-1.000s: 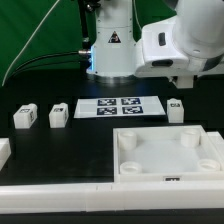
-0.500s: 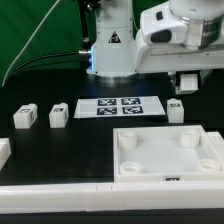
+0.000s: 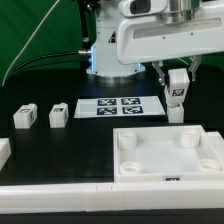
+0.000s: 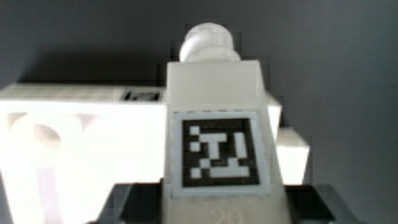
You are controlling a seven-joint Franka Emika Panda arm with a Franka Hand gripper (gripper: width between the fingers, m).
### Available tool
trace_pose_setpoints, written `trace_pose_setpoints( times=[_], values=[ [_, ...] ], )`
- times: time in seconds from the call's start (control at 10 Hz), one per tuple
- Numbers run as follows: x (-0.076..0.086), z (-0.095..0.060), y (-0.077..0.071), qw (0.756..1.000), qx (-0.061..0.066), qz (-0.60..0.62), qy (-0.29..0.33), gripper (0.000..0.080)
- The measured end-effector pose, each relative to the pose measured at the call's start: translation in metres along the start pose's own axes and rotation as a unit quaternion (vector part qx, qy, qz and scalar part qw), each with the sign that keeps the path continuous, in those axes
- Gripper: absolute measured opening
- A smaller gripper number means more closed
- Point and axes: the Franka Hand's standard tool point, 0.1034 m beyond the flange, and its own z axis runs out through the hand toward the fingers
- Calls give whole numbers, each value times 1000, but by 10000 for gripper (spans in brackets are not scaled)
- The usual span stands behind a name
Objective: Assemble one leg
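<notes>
The leg [image 3: 177,98] is held upright in the hand [image 3: 177,76], whose fingers are closed against its sides, with its tag shown to the wrist camera. The large white panel [image 3: 170,150] is seen on the black worktop [image 3: 60,150] below the hand. The marker board [image 3: 120,106] lies toward the exterior view's left of the hand.

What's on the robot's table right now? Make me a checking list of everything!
Surface: black table.
Job's things: the leg hangs upright in the gripper, tag showing; a second leg and a third leg rest at the exterior view's left; white panel with corner holes.
Clutter: marker board; white part at the edge.
Grippers: gripper shut on the leg.
Cables: black cable behind the table.
Surroundings: green backdrop; robot base.
</notes>
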Motion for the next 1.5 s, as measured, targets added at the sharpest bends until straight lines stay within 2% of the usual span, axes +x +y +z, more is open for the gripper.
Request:
trace_pose_setpoints(
  times=[0.1,0.2,0.6,0.7,0.9,1.1,1.3,1.5],
  values=[
    [6,-7,-2,1000,-3,-11,-13,294],
    [9,-7,-2,1000,-1,-8,-7,294],
    [9,-6,-1,1000,-1,-12,-10,294],
    [24,-9,6,999,2,-35,-10,294],
    [65,-9,6,999,6,-49,7,294],
    [89,-5,5,999,10,-49,12,294],
    [105,4,6,997,9,-67,33,294],
    [106,3,6,997,8,-69,42,294]
  ],
)
